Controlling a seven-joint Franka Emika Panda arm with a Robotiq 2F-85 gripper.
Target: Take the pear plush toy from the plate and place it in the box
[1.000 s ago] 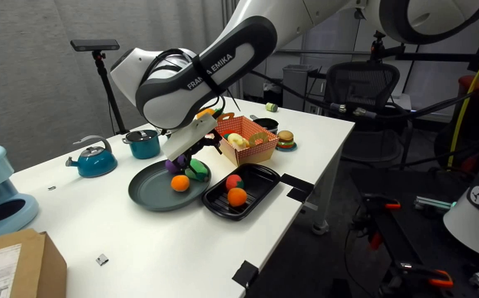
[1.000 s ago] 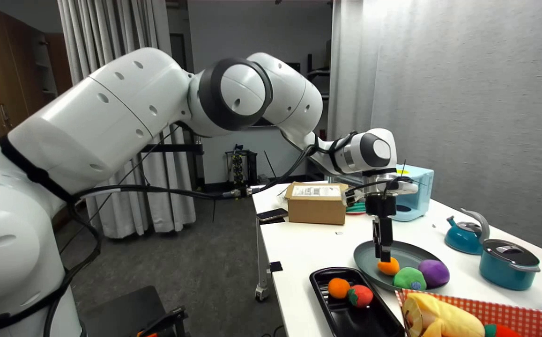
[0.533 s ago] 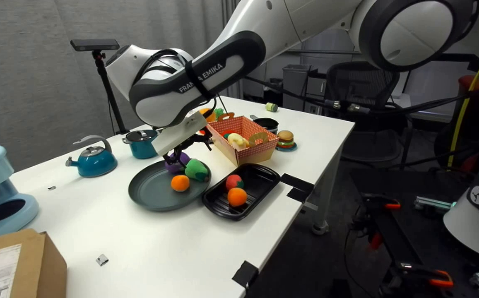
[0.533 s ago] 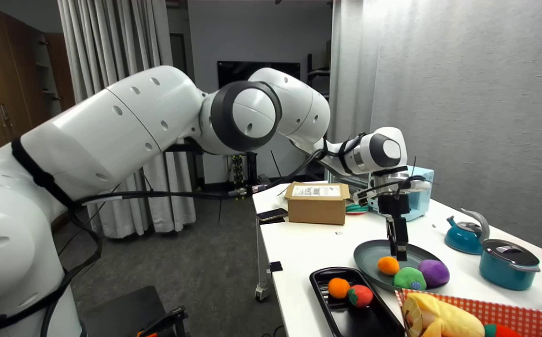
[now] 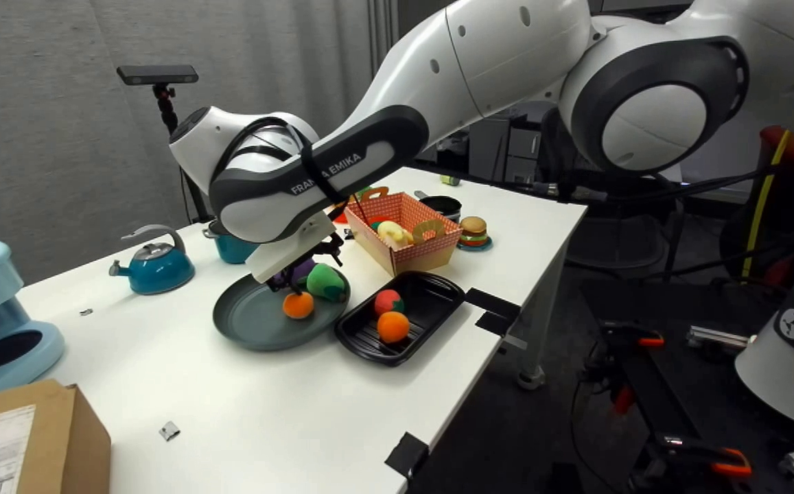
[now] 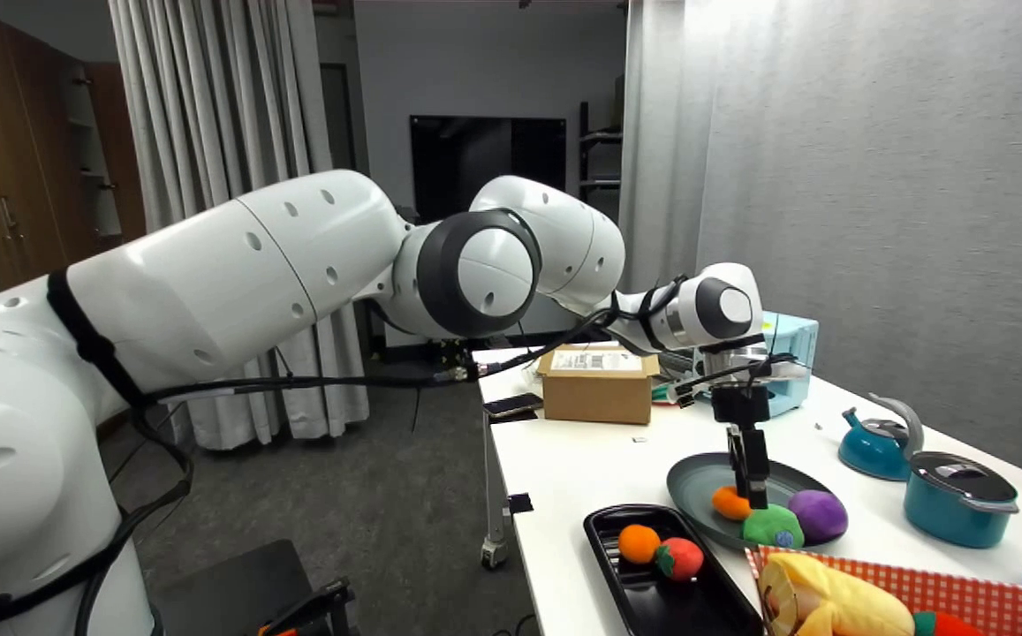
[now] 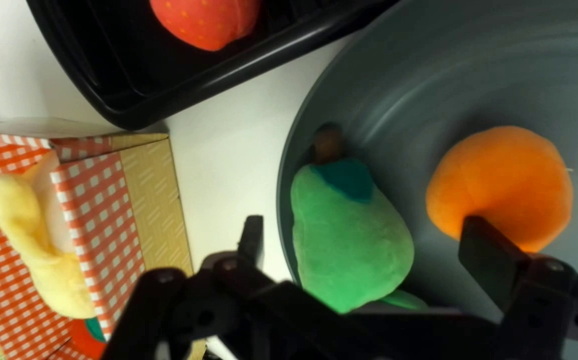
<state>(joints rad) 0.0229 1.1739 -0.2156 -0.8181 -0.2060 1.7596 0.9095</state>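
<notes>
Your fingers point(image 7: 491, 265) stand wide apart, the pear plush toy point(image 7: 351, 240) showing between them in the wrist view. There it lies on the left of the plate point(image 7: 443, 85), the orange toy point(image 7: 506, 185) to its right and the box point(image 7: 156, 200) farther left on the table point(image 7: 224, 170).

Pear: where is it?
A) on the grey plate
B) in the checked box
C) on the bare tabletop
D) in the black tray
A: the wrist view shows the pear lying on the plate, just inside its edge, with the gripper open and not yet closed on it.
</notes>
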